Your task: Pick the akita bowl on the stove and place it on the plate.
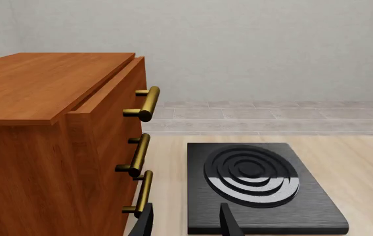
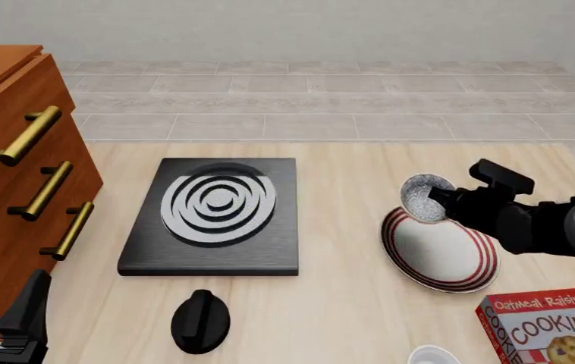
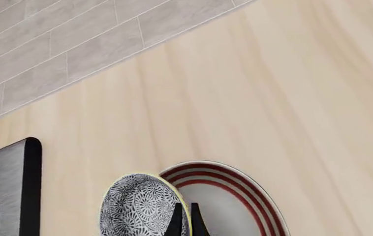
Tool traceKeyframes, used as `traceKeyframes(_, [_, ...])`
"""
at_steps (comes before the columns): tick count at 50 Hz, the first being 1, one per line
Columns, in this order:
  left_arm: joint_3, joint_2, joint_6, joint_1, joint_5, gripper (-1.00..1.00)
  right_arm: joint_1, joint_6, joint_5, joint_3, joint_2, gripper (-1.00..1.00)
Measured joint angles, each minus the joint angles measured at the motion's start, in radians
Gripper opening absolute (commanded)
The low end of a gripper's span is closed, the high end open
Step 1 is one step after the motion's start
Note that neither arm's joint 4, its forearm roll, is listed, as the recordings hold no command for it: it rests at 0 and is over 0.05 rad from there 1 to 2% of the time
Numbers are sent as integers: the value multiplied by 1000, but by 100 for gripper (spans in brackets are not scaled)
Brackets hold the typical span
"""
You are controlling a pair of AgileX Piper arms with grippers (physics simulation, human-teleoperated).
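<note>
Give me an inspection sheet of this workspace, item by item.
Surface: pale wood table.
Job's things: akita bowl held tilted at the plate's far edge; stove bare.
Clutter: black knob, cookies box, white bowl at the near edge, wooden drawer cabinet.
Grippers: right gripper shut on the bowl's rim; left gripper open, holding nothing.
Cables: nothing seen.
Surroundings: grey tiled floor, plain wall.

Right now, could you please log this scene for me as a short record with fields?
akita bowl: tilted, off the stove, at the plate's far-left rim
right gripper: shut on the bowl's rim
plate: on the table, right of the stove, nothing resting flat on it yet
stove: bare burner rings
left gripper: open, holding nothing
black knob: near side of the stove
</note>
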Motion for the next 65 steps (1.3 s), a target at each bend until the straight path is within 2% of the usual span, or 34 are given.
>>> traceKeyframes(41, [0, 0, 0, 0, 0, 100, -38, 23, -97, 108, 39, -100])
traceKeyframes(65, [0, 0, 0, 0, 0, 100, -34, 30, -113, 117, 58, -100])
